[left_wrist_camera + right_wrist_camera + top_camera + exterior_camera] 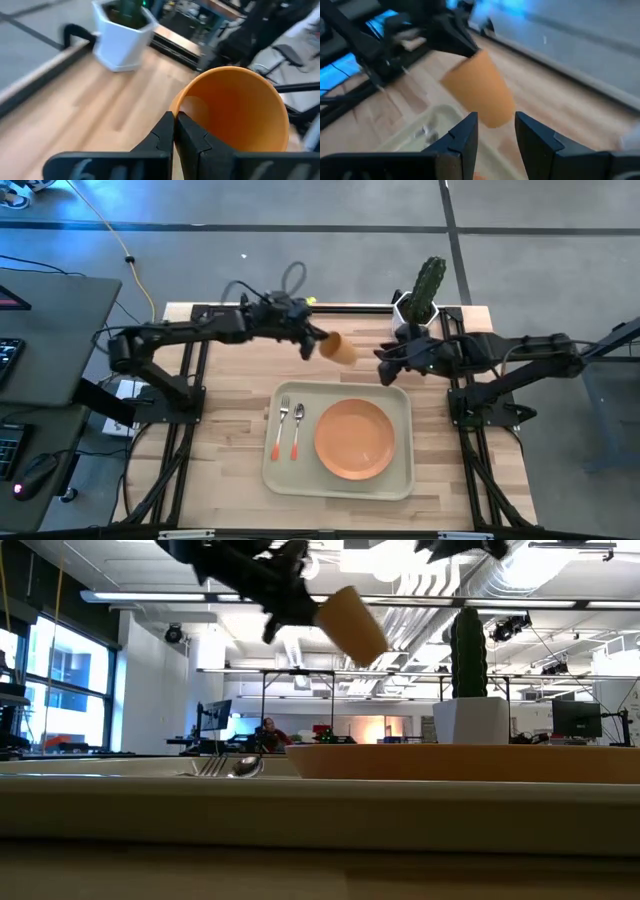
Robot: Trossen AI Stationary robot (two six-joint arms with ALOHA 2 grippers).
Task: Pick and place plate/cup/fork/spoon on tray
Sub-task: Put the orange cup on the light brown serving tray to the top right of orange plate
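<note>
The small orange cup (341, 349) hangs in the air over the table's far middle, beyond the tray (405, 480), with my left gripper (318, 343) shut on it. In the low view the cup (352, 624) is tilted, high above the table. On the tray lie the orange plate (354, 438), the fork (280, 428) and the spoon (297, 427). My right gripper (384, 369) stands open just right of the cup, above the tray's far right corner, with nothing between its fingers; its wrist view shows the cup (480, 90) beyond them. My left gripper pinches the cup's rim (176, 106), one finger inside the wall and one outside. The fingers come from the table's left, slanting a little downward. The cup is lifted clear and tilted, its mouth toward the gripper and its base (499, 116) pointing away and down.
A white hexagonal pot with a cactus (422, 292) stands at the table's far edge, just behind my right gripper. Bare wood (225, 430) lies left of the tray. A desk with a keyboard (40, 340) stands off the table's left side.
</note>
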